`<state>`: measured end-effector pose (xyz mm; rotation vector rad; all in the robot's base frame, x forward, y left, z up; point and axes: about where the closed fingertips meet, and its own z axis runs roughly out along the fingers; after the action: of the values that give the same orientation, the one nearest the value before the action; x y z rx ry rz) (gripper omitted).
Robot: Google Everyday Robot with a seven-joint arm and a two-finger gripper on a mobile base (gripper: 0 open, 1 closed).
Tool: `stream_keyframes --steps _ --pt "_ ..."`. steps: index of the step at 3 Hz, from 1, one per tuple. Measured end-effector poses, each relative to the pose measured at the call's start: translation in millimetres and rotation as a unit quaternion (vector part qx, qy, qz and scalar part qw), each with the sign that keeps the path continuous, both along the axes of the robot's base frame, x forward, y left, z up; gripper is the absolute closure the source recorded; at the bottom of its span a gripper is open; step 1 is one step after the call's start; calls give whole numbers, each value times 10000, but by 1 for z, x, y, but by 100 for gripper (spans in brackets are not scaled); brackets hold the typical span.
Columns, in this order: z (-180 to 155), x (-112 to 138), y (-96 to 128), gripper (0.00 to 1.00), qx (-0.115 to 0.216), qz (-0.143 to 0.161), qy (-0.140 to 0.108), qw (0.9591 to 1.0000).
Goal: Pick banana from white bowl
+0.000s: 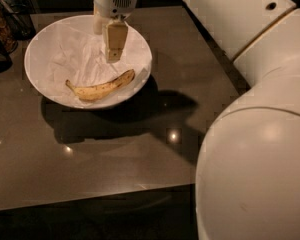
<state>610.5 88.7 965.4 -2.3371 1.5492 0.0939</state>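
Note:
The banana [102, 88], yellow with brown speckles, lies curved along the near inner side of the white bowl [40, 54], which is lined with crumpled white paper. The bowl stands at the back left of a dark table [140, 149]. My gripper [106, 46] hangs over the middle of the bowl, just above and behind the banana's right half, not touching it. Its tan fingers [115, 41] point down and are open, with nothing between them.
A dark basket-like object [1, 31] stands at the table's left edge beside the bowl. My white arm [255, 149] fills the right side and the near right corner. The table's front edge [90, 199] runs across the bottom.

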Motion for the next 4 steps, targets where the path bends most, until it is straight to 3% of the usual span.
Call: stream_keyframes --steps 2,4 --pt "-24 -6 11 38 -137 59 245 9996" --pt "-64 -12 18 47 -432 146 613 9971"
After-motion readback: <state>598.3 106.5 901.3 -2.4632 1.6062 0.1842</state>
